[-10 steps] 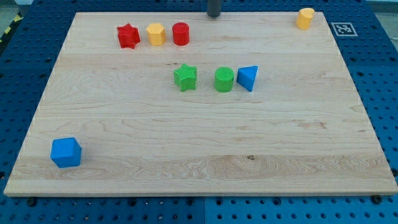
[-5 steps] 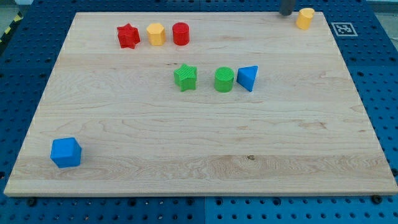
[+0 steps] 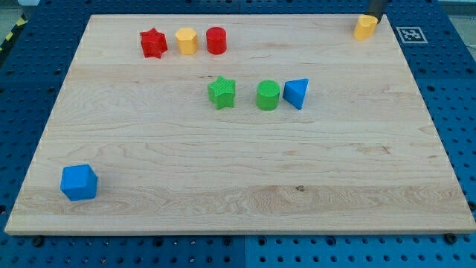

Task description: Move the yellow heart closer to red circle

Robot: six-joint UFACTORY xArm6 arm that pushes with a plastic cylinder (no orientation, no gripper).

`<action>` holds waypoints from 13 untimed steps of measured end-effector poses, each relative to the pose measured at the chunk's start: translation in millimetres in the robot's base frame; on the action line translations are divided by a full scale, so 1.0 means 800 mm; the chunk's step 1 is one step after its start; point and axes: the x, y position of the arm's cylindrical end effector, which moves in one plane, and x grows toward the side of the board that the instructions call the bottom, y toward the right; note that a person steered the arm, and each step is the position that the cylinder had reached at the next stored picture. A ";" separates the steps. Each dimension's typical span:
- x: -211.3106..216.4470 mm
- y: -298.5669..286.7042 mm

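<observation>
The yellow heart (image 3: 364,27) lies at the board's top right corner. The red circle (image 3: 216,40) stands far to its left, near the top edge, at the right end of a row of three blocks. My tip (image 3: 377,18) is at the heart's upper right side, touching or almost touching it. Only the rod's lowest part shows at the view's top edge.
A yellow hexagon (image 3: 186,40) and a red star (image 3: 153,43) stand left of the red circle. A green star (image 3: 222,92), a green circle (image 3: 268,95) and a blue triangle (image 3: 297,93) form a row mid-board. A blue cube (image 3: 79,182) is at bottom left. The wooden board (image 3: 238,171) has a marker tag (image 3: 410,34) beside its top right corner.
My tip has swept right along the top edge, from above the board's middle to the heart's upper right. The heart has shifted slightly down.
</observation>
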 end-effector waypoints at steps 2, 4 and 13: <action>0.039 -0.025; 0.090 -0.027; 0.135 -0.196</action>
